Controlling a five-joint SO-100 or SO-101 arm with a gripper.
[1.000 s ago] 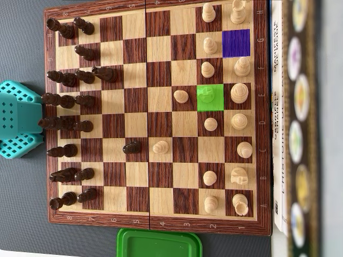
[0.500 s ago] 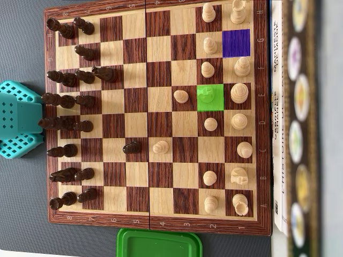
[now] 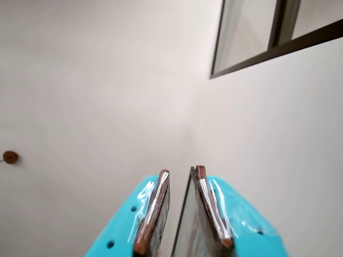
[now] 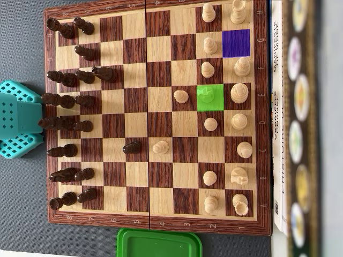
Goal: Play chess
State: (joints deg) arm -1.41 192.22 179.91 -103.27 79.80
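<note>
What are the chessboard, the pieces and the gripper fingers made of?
Brown-and-tan chessboard: looks like wood or veneer, visible grain, satin finish. Dark pieces and pale pieces: probably turned wood, slight sheen. Turquoise gripper: likely printed plastic; fingers carry brown pads under glossy clear tape, apparently.

Wooden chessboard (image 4: 155,115) lying flat, dark pieces (image 4: 67,101) left, light pieces (image 4: 238,93) right, mid-game

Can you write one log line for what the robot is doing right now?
gripper: slightly open, empty, facing wall | chessboard: game underway | green square, purple square marked
</note>
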